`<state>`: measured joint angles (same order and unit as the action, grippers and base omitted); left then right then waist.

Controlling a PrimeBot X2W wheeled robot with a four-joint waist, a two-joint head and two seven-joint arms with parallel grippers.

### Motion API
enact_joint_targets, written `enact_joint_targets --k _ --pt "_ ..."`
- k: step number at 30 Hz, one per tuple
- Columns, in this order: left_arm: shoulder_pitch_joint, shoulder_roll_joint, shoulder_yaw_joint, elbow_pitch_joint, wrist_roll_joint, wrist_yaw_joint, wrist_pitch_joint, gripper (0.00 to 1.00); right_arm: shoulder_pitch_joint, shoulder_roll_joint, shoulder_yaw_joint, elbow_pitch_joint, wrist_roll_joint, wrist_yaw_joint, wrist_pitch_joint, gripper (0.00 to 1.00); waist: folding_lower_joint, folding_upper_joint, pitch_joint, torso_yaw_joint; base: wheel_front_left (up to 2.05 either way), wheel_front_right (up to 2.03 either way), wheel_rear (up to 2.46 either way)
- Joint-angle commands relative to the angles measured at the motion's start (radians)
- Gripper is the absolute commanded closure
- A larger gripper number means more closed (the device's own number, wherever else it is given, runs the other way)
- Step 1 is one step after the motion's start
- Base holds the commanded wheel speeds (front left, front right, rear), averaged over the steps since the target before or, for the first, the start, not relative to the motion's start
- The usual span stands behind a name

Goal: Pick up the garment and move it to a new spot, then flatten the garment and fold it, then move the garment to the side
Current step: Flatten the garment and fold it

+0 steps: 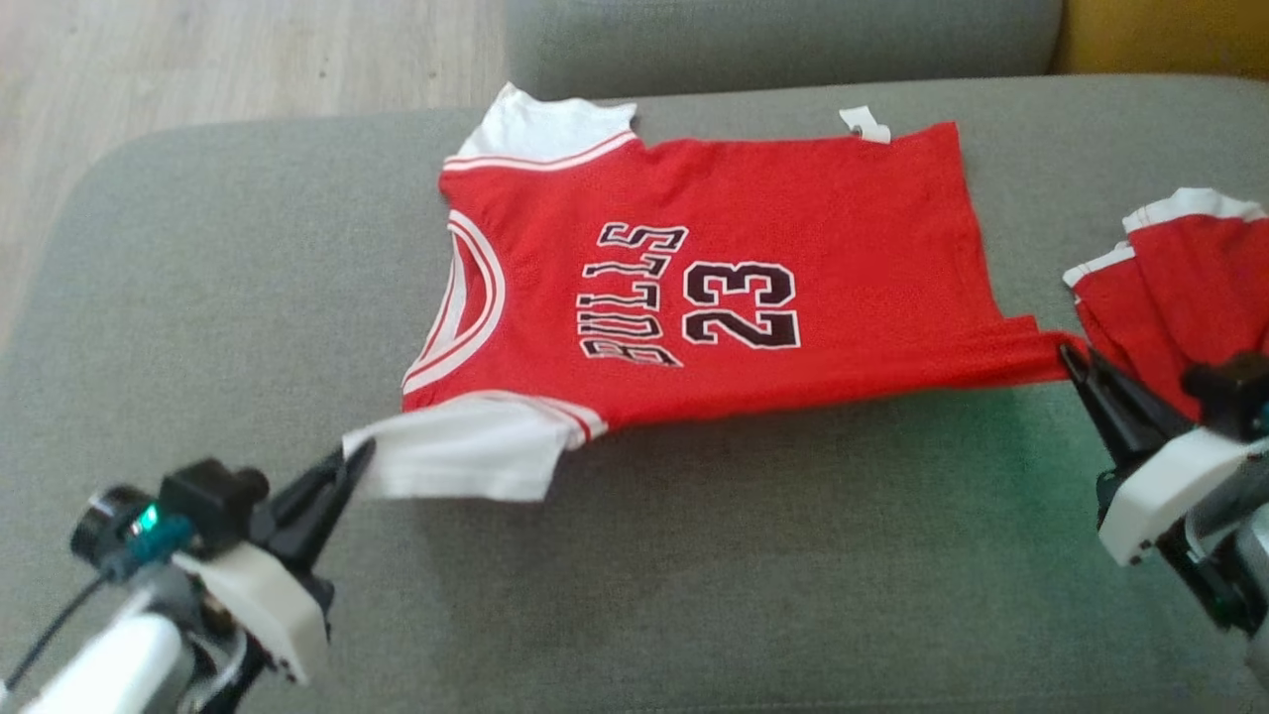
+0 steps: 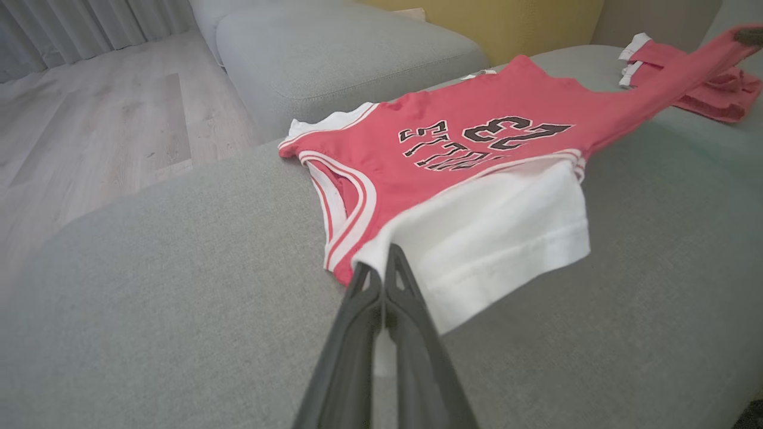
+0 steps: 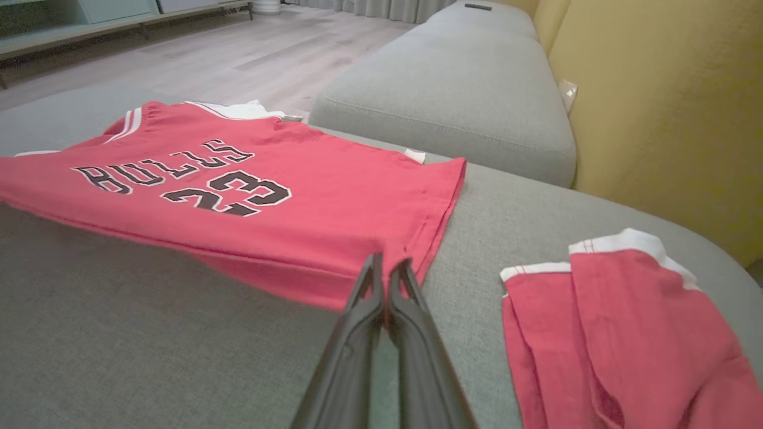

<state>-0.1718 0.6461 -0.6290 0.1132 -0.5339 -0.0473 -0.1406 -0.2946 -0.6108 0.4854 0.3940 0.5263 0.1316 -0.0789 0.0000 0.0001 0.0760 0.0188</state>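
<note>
Jersey (image 1: pixel 714 198) on sofa (image 1: pixel 248 248), clamped by left gripper (image 1: pixel 360 453), right gripper (image 1: pixel 1070 354)

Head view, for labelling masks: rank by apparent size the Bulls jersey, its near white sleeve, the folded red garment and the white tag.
1. Bulls jersey.
2. Folded red garment.
3. Near white sleeve.
4. White tag.
</note>
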Motion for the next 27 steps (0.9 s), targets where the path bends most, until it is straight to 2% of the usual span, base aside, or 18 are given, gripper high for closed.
enact_joint_targets --k 1,8,14,21,27 --pt "-0.081 0.048 0.062 -0.025 -0.003 0.005 -0.001 1.0 -0.02 -0.032 -0.008 -0.027 -0.008 -0.001 0.001 1.0 0.0 -0.0001 0.011 -0.003 0.0 0.0 0.0" --pt "-0.219 0.05 0.057 0.033 0.015 -0.029 0.036 1.0 -0.068 0.011 -0.064 -0.072 -0.063 -0.001 0.096 1.0 0.0 -0.0001 0.077 -0.017 0.0 0.0 0.0" --pt "-0.361 0.044 0.019 0.132 0.033 -0.064 0.075 1.0 -0.13 0.047 -0.066 -0.067 -0.075 -0.001 0.193 1.0 0.0 -0.0001 0.132 -0.031 0.0 0.0 0.0" --pt "-0.512 0.036 -0.084 0.265 0.042 -0.082 0.115 1.0 -0.209 0.057 -0.025 -0.016 -0.087 -0.001 0.279 1.0 0.0 -0.0001 0.179 -0.044 0.0 0.0 0.0" --pt "-0.628 0.027 -0.218 0.347 0.002 -0.083 0.118 1.0 -0.258 0.052 0.014 0.034 -0.089 -0.001 0.332 1.0 0.0 -0.0001 0.209 -0.055 0.0 0.0 0.0"
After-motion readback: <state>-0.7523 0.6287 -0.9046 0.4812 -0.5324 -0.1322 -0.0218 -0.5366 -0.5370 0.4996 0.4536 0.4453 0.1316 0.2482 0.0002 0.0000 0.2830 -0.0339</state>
